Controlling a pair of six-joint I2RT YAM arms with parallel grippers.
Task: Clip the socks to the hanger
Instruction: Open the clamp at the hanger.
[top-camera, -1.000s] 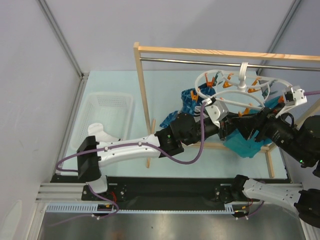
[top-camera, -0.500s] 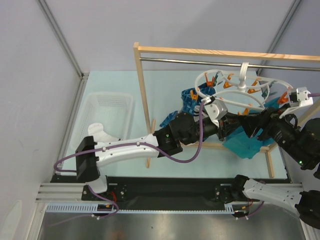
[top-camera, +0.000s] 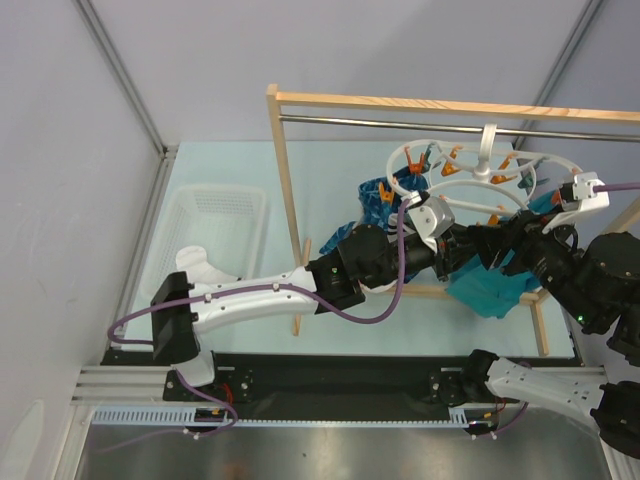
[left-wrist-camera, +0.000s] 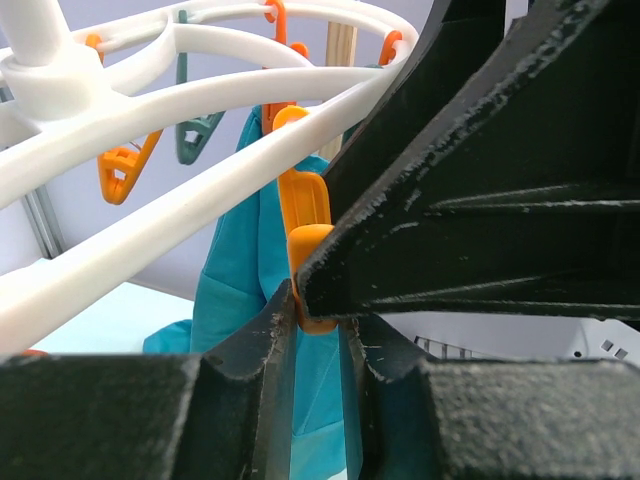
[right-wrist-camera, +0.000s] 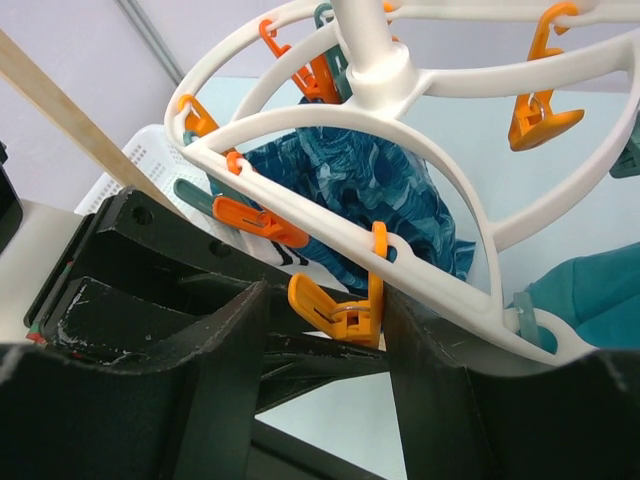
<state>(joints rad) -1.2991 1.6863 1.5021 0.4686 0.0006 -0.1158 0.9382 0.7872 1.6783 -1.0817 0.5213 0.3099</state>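
Note:
The white oval hanger (top-camera: 455, 150) hangs from the rack's rail, with many orange clips. My right gripper (top-camera: 505, 240) is open around one orange clip (right-wrist-camera: 345, 310); its right finger touches the clip's side and its left finger stands apart. My left gripper (top-camera: 487, 250) is just below that same clip (left-wrist-camera: 308, 220), its jaws a narrow gap apart with the clip's lower end held between them. A patch of white sock with black stripes (right-wrist-camera: 297, 258) shows just under another orange clip (right-wrist-camera: 255, 220), mostly hidden by the left gripper. The second sock is not identifiable.
The wooden-framed rack (top-camera: 285, 170) with a metal rail stands around the hanger. A teal garment (top-camera: 490, 290) and a blue patterned cloth (top-camera: 375, 200) hang under the hanger. A white basket (top-camera: 215, 200) sits at the left with a white item (top-camera: 200, 262) at its near end.
My right gripper has moved left, closer under the hanger, and the hanger has swung slightly left. The left arm has barely moved.

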